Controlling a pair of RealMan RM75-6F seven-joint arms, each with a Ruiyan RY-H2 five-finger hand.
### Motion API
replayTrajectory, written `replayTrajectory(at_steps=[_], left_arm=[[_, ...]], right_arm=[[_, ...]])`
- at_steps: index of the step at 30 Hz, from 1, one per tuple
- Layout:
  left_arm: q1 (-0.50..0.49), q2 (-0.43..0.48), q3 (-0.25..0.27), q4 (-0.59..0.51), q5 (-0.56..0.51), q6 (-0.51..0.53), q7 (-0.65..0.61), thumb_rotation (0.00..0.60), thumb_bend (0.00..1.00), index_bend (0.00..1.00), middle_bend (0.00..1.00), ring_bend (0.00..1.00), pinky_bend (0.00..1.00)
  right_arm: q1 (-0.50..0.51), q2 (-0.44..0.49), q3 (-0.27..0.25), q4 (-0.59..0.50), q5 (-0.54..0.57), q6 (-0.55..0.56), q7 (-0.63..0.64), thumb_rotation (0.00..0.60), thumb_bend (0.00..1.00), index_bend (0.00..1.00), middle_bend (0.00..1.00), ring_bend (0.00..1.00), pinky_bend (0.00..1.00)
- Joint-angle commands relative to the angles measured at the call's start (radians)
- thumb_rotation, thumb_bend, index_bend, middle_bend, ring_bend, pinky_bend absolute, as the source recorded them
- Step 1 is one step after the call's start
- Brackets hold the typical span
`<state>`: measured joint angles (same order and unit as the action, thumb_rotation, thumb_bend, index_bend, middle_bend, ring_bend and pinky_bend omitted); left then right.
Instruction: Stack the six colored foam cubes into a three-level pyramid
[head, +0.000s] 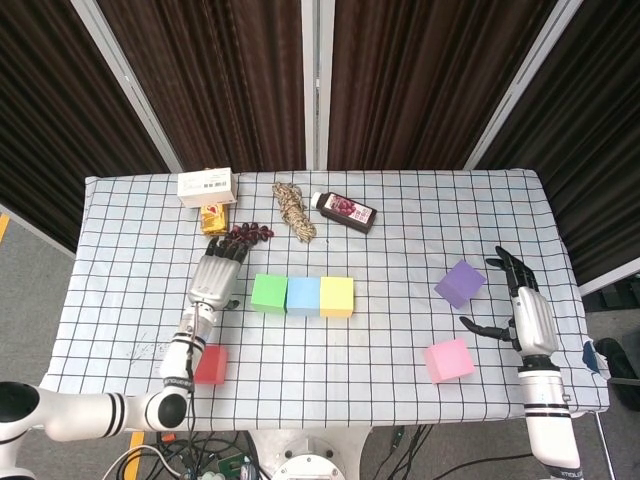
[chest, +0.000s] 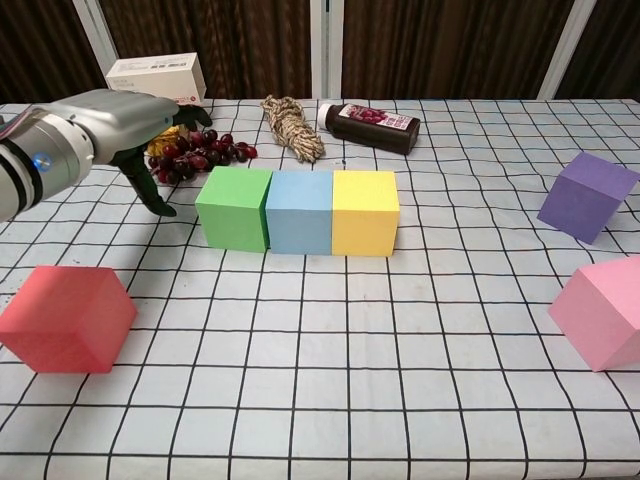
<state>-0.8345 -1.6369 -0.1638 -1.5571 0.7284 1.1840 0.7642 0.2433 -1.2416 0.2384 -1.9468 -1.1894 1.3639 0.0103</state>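
Left robot hand (head: 212, 281) flat, fingers extended, beside green cube (head: 269, 293).

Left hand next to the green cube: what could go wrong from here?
1. The left hand hovers open between the grapes and the green cube; a sweep could scatter the grapes or nudge the green, blue, yellow row apart.
2. The red cube sits near the table's front edge, under the left forearm; a clumsy grasp might push it off.
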Motion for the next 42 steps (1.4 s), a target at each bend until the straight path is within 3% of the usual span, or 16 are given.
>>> replayTrajectory(at_steps=[1,30,42], left_arm=[[0.003,-0.008,-0.005,0.002,0.012,0.003,-0.009,0.600,0.00,0.10,0.10,0.07,0.04],[0.021,-0.031,-0.043,-0.013,0.042,-0.032,-0.096,0.600,0.00,0.10,0.09,0.07,0.04],[0.020,-0.031,-0.037,-0.004,0.041,-0.028,-0.071,0.600,0.00,0.10,0.09,0.07,0.04]], right_arm=[[0.000,0.001,0.000,0.001,0.002,-0.001,0.002,0.600,0.00,0.00,0.18,0.03,0.00],[0.003,0.002,0.004,0.022,0.025,-0.019,0.017,0.600,0.00,0.00,0.18,0.03,0.00],[0.000,0.001,0.004,0.029,0.023,-0.016,0.023,0.600,0.00,0.00,0.18,0.03,0.00]])
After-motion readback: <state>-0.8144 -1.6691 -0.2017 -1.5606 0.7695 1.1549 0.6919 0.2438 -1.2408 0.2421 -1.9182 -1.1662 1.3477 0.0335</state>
